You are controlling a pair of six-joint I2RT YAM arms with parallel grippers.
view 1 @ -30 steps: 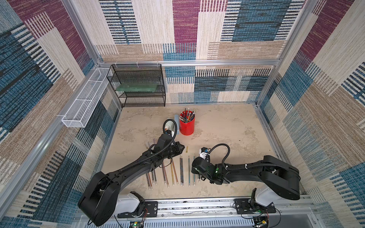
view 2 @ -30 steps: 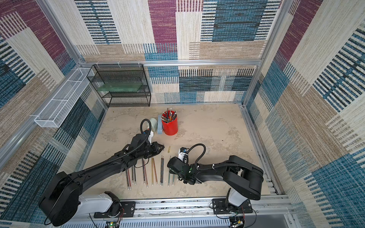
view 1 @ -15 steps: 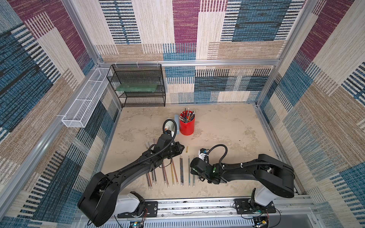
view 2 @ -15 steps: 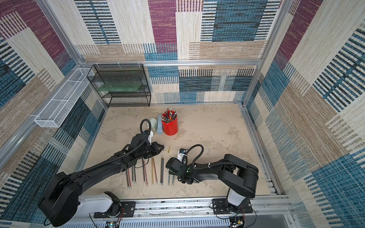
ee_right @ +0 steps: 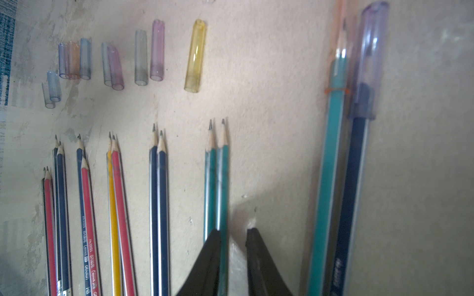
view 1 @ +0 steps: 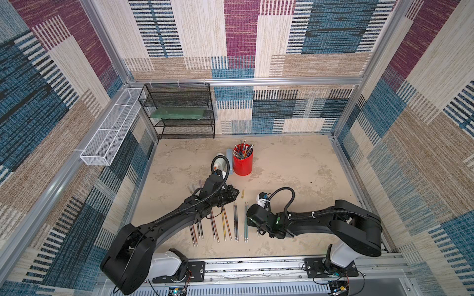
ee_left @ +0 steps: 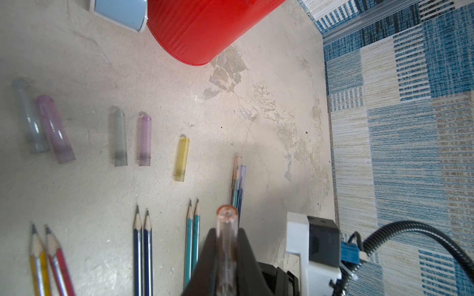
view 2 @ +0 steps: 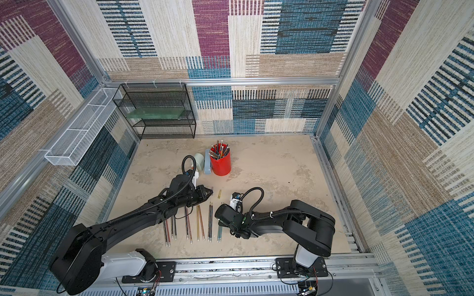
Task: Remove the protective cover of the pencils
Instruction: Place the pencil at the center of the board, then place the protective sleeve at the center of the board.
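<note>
Since the covers are just thin see-through plastic tubes, I'd guess they weigh next to nothing, feel slick, and could squash or ping away under a hard pinch. A light grip across the middle of the tube looks like the way to go. The pencils [view 1: 235,223] should be light and stiff with brittle tips, so they're best held on the painted shaft, well back from the point. They lie side by side in a row on the robot's side of the red cup [view 1: 243,161], tips aimed toward it.

Going across from the left, the loose caps [ee_left: 53,128] sit between that row and the red cup, ending at a yellow cap [ee_left: 182,159] roughly in line with the cup. The pencils facing them are bare. At the right end of the row, a teal pencil [ee_right: 331,166] and a dark blue pencil [ee_right: 351,179] lie touching, wearing an orange-tinted cap [ee_right: 342,38] and a purple cap [ee_right: 369,64].

Fingers now. The left gripper [view 1: 236,192] hovers between the row and the red cup, clamped on a pinkish clear cap [ee_left: 226,225] that pokes out past its tips. The right gripper [ee_right: 233,230] is low over the row, farther from the red cup. Its jaws are parted just a crack with bare table showing in the gap, so it grips nothing. One finger [ee_right: 210,256] overlaps a bare teal pencil, but I can't tell if it's touching.
</note>
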